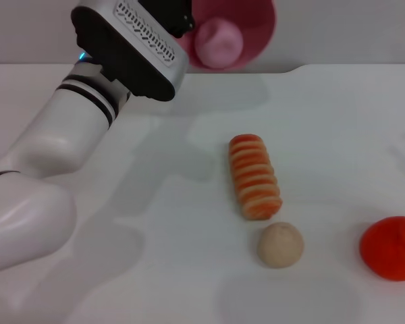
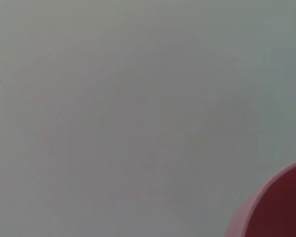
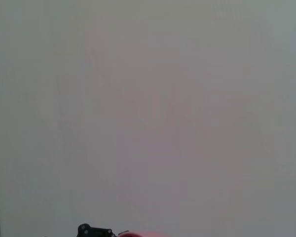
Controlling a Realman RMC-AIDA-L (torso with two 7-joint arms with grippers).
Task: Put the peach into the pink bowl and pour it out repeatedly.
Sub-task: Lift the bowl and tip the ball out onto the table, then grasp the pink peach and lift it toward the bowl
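left gripper (image 1: 182,25): far edge of the bench, clamped on the pink bowl's rim
pink bowl (image 1: 253,27): lifted, tipped toward the near edge
peach (image 1: 218,42): inside it

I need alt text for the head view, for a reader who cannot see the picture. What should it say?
The robot's left arm holds the pink bowl raised and tipped at the far edge of the white table, with the peach at its opening. Nearer on the table lie a striped orange roll, a beige ball and an orange-red fruit.
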